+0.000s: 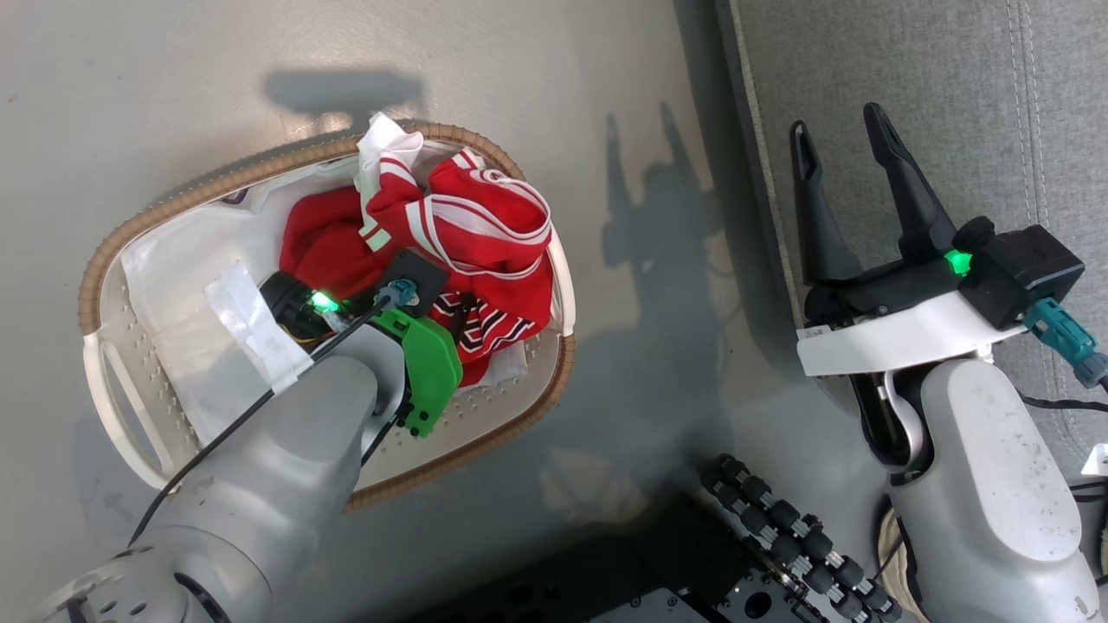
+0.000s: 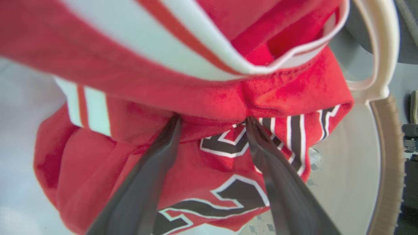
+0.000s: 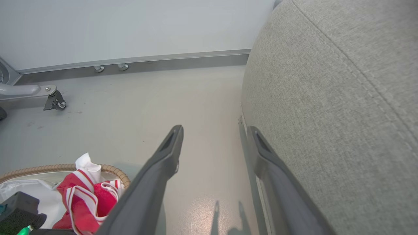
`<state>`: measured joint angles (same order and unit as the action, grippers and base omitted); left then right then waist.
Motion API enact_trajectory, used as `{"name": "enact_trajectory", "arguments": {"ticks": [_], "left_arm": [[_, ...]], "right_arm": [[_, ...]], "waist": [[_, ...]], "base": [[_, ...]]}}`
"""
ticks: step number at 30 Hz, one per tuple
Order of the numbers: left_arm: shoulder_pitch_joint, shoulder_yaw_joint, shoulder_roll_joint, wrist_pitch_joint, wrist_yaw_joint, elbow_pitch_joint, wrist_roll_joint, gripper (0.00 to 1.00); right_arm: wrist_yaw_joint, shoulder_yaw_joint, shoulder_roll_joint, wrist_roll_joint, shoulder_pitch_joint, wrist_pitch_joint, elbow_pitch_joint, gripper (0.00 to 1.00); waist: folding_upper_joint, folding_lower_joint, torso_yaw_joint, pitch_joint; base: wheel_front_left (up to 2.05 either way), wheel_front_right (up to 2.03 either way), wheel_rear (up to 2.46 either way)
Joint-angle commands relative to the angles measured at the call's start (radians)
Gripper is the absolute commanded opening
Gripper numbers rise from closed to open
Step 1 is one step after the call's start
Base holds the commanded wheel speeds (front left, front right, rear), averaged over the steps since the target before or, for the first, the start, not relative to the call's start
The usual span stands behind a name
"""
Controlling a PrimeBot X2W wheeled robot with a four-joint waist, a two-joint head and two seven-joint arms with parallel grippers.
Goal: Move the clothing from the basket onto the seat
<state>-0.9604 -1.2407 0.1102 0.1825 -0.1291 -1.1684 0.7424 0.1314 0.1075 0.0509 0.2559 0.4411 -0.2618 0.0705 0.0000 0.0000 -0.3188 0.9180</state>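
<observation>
The oval basket (image 1: 216,177) stands on the floor left of the grey seat (image 1: 952,104). Inside it, a red garment with white stripes (image 1: 485,216) is heaped over a plain red one (image 1: 320,234), and black-and-white lettering (image 1: 485,324) shows at the heap's near side. My left arm reaches down into the basket. In the left wrist view the left gripper (image 2: 212,122) is open, its fingertips sunk under a red fold, with the lettered cloth (image 2: 228,182) between the fingers. My right gripper (image 1: 837,123) hangs open and holds nothing at the seat's left edge (image 3: 326,81).
The white liner (image 1: 173,268) covers the basket's left half. My base with its black rollers (image 1: 779,528) sits at the bottom. Grey floor (image 1: 649,389) separates basket and seat. In the right wrist view a wall skirting (image 3: 147,62) and a caster (image 3: 55,101) lie beyond.
</observation>
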Motion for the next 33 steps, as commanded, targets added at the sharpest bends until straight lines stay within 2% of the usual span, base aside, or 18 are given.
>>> {"name": "enact_trajectory", "arguments": {"ticks": [1,3,4,5,6,16,21,24,28,33], "left_arm": [[-0.022,-0.005,0.0,0.005,-0.002,-0.006,0.0,1.0],[-0.026,-0.01,-0.005,0.016,-0.002,-0.012,0.0,1.0],[-0.029,-0.013,-0.008,0.02,-0.002,-0.015,-0.003,0.5],[-0.028,-0.015,-0.011,0.021,-0.002,-0.018,-0.006,0.08],[-0.026,-0.018,-0.014,0.022,-0.002,-0.022,-0.005,0.0],[-0.038,-0.024,-0.028,0.071,-0.002,-0.014,0.034,0.0],[-0.037,-0.013,-0.014,0.084,-0.002,0.023,0.051,0.0],[-0.044,0.038,0.009,0.083,-0.002,0.096,0.028,0.0],[0.028,0.124,0.028,0.083,-0.001,0.189,-0.024,0.0],[0.109,0.221,0.025,0.083,-0.001,0.265,-0.087,0.0]], "right_arm": [[-0.001,-0.004,0.001,-0.006,-0.013,-0.005,0.003,1.0],[-0.001,-0.006,0.001,-0.007,-0.014,-0.005,0.005,1.0],[-0.001,-0.007,0.001,-0.007,-0.014,-0.005,0.006,1.0],[-0.001,-0.007,0.001,-0.007,-0.014,-0.005,0.007,1.0],[-0.001,-0.007,0.001,-0.007,-0.014,-0.005,0.008,1.0],[-0.001,-0.012,0.001,0.006,0.004,-0.005,0.023,1.0],[-0.001,-0.01,0.001,0.008,0.021,-0.005,0.037,1.0],[-0.001,-0.006,0.001,0.01,0.032,-0.005,0.049,1.0],[-0.001,-0.008,0.001,0.001,0.033,-0.005,0.065,1.0],[-0.001,-0.006,0.014,-0.003,0.016,-0.005,0.086,1.0]], "waist": [[0.0,0.0,0.001,0.001],[0.0,0.0,0.002,0.001],[0.0,0.0,0.002,0.0],[0.0,0.0,0.002,0.0],[0.0,0.0,0.003,-0.001],[0.0,0.0,0.001,-0.016],[0.0,0.0,-0.005,-0.039],[0.0,0.0,-0.009,-0.06],[0.0,0.0,-0.001,-0.116],[0.0,0.0,0.016,-0.196]], "base": [[0.0,0.0,0.0],[0.0,0.0,0.0],[0.0,0.0,0.0],[0.0,0.0,0.0],[0.0,0.0,0.0],[0.0,0.0,0.0],[0.0,0.0,0.0],[0.0,0.0,0.0],[0.0,0.0,0.0],[0.0,0.0,0.0]]}}
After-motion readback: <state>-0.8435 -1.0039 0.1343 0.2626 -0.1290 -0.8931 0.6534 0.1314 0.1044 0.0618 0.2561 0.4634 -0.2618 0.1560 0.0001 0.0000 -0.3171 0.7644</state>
